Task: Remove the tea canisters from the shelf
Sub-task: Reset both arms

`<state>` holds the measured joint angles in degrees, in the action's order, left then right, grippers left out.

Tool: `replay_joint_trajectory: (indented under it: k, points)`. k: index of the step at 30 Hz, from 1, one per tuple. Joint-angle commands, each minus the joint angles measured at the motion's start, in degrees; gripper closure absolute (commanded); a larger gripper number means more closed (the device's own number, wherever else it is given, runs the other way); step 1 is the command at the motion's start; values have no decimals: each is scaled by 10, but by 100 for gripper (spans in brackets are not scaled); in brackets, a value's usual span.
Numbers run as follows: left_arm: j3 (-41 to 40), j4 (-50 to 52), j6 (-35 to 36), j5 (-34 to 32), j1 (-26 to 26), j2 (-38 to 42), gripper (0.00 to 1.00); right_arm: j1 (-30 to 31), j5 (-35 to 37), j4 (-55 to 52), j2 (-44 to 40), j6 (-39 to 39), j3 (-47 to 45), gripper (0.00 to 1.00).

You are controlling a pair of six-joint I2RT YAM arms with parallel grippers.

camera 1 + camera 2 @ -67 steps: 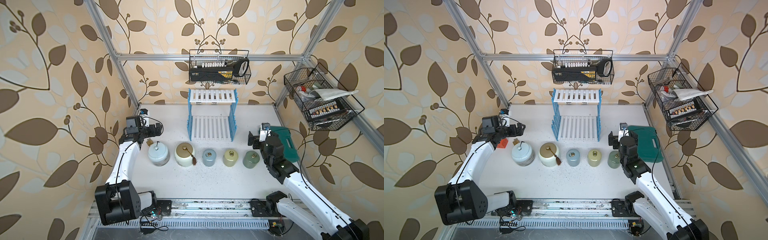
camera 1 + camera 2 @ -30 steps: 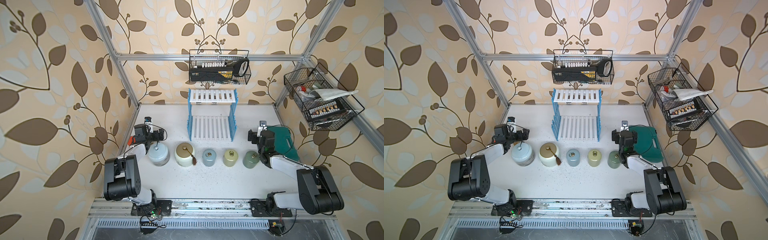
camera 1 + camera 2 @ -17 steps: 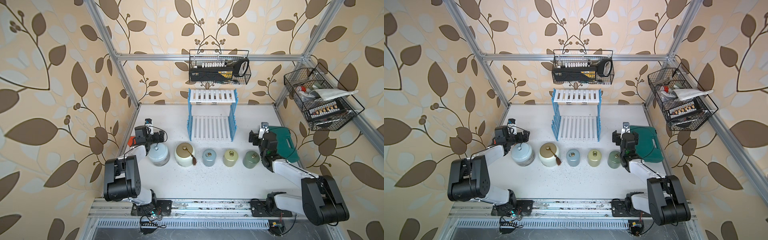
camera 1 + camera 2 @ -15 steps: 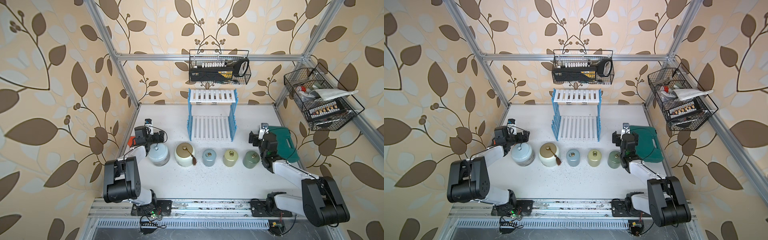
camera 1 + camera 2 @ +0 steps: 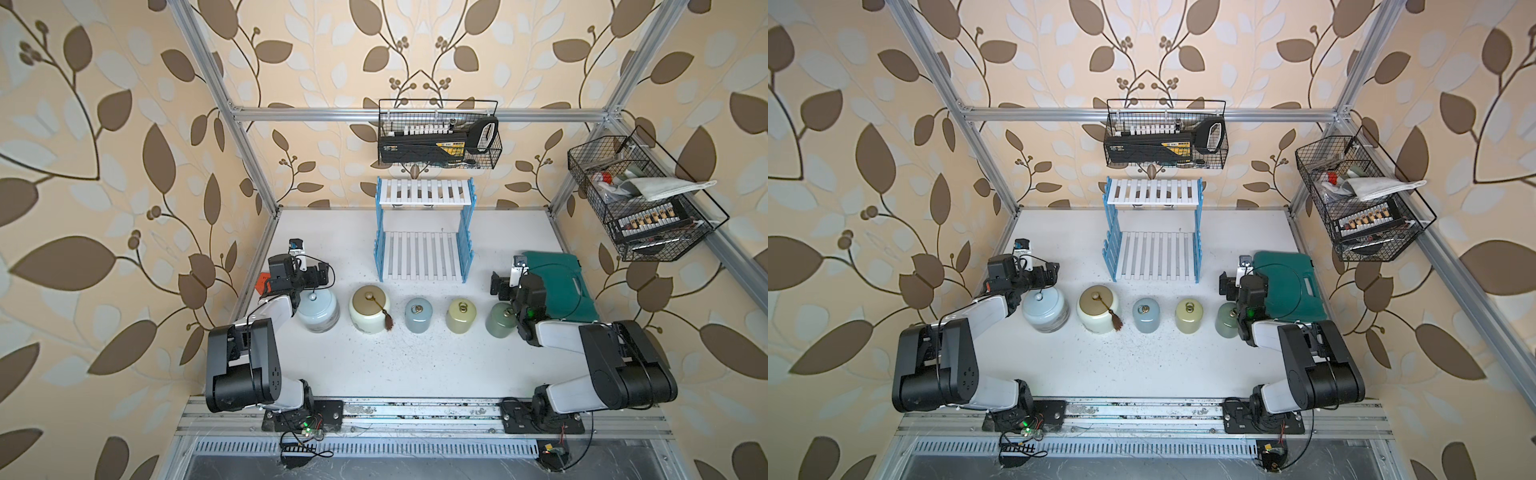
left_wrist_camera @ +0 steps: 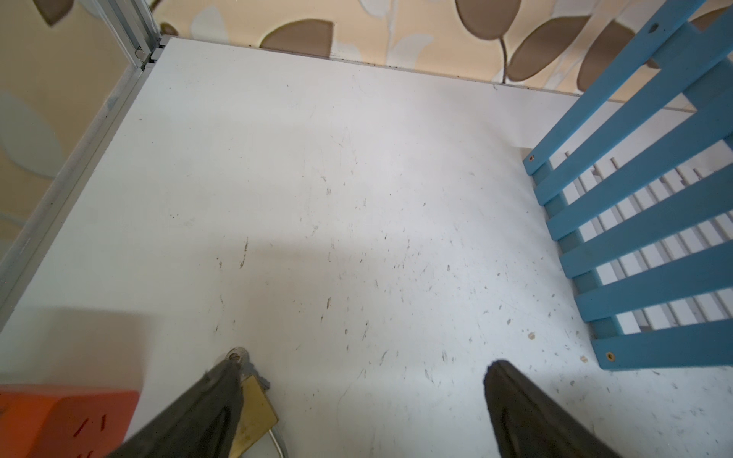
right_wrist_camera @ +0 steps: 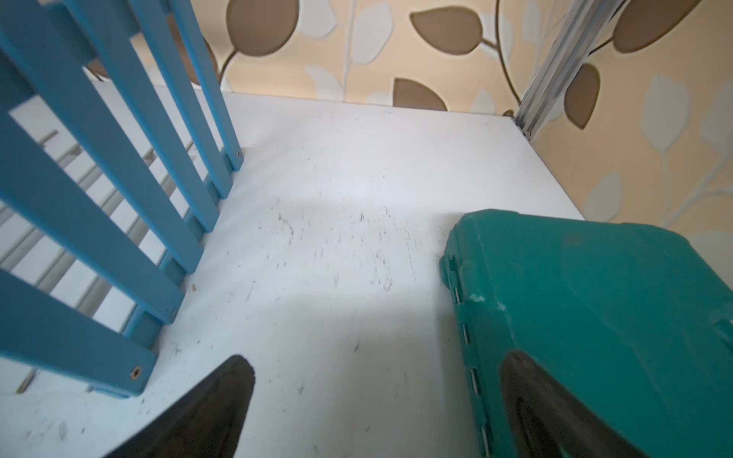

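Standing upright in a row across the white table [image 5: 374, 365], in front of the shelf [image 5: 422, 257] and none of them on its boards, the five tea canisters show in both top views. From the left arm's side they are the pale blue squat jar [image 5: 318, 311], the cream jar [image 5: 368, 311] with its brown lid and tassel, the blue-grey cylinder [image 5: 419, 316], the yellow-green cylinder [image 5: 461, 316] and the sage green cylinder [image 5: 498, 322]. Each stands apart from its neighbours. The shelf stands a little in front of the back wall below a black wire basket [image 5: 438, 143]. The left gripper [image 6: 363, 365] hangs low over the table just behind the pale blue squat jar with its jaws wide apart and only white tabletop between them. Its wrist view shows the shelf's blue side panel off to one side, an orange block [image 6: 59, 420], and a brass-coloured flat piece [image 6: 256, 412] just beside one fingertip. The right gripper [image 7: 377, 363] also has its jaws spread with nothing in them. It sits over the table between the shelf's other blue side panel and a green case [image 7: 595, 317]. One finger overlaps the case's edge in the wrist view, and whether it touches the case cannot be told. In both top views the right arm's wrist hides part of the sage green cylinder.
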<state>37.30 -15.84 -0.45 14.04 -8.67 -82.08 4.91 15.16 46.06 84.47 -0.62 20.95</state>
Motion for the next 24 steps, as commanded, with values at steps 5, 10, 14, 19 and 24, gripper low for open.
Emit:
replay_joint_trajectory:
  k: [5,10,14,19,24]
  points:
    - [-3,-11,-3,12,-3,12,1,-17,-17,24,18,23,-5,1]
    - [-5,-13,-1,7,-3,15,1,-18,-18,30,19,22,-6,1]
    - [-11,-15,-1,9,-3,18,1,-18,-18,27,17,22,-6,1]
    - [-12,-17,0,8,-3,18,1,-18,-22,24,21,24,-2,1]
    - [-22,-22,-1,8,-3,25,1,-22,-27,22,19,25,-2,1]
